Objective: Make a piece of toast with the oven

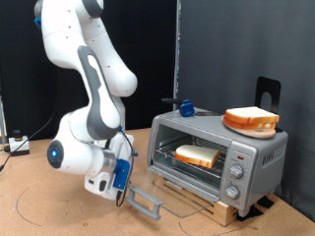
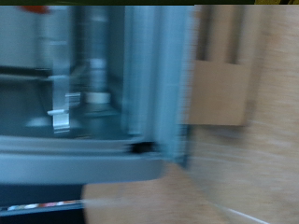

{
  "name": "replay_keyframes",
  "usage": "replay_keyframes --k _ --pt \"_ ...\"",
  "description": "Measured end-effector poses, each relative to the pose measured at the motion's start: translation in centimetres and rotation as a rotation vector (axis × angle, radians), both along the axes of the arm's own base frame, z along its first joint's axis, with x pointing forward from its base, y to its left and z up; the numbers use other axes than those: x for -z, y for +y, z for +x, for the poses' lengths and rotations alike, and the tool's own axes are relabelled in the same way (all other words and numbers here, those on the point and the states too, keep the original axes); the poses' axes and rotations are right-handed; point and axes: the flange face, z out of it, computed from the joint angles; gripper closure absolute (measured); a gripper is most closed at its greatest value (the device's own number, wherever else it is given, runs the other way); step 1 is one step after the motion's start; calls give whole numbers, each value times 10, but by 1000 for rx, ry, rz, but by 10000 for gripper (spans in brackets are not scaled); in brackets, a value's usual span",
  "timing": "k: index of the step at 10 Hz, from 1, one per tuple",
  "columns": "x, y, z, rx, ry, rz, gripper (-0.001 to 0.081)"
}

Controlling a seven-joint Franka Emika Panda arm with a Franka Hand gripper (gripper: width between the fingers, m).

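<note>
Looking from the largest thing down, we see the oven (image 1: 219,157) sitting at about four o'clock in the exterior view, its glass door (image 1: 148,202) dropped open and lying nearly flat, with the grey bar handle (image 1: 147,206) at the door's outer edge. From our gripper (image 1: 122,194), low at about seven o'clock and just beside that handle, the oven cavity lies toward two o'clock; the handle's long axis runs from ten o'clock to four o'clock. Whether the fingers are parted or clenched we cannot tell, and nothing shows between them. The piece of toast (image 1: 196,154) lies on the wire rack inside; a second slice (image 1: 251,120) rests on the oven's roof on a tan plate. Our wrist view is blurred, showing only part of the oven, its wooden stand and the table (image 2: 252,177), neither slice nor fingers.
</note>
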Motion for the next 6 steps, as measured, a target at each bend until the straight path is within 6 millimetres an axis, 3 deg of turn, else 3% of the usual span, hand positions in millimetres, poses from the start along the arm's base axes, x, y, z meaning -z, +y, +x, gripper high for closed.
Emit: replay_keyframes --k 2,6 --pt "-22 -1 -4 -25 3 94 -1" --pt "-54 14 1 -45 -25 38 -1"
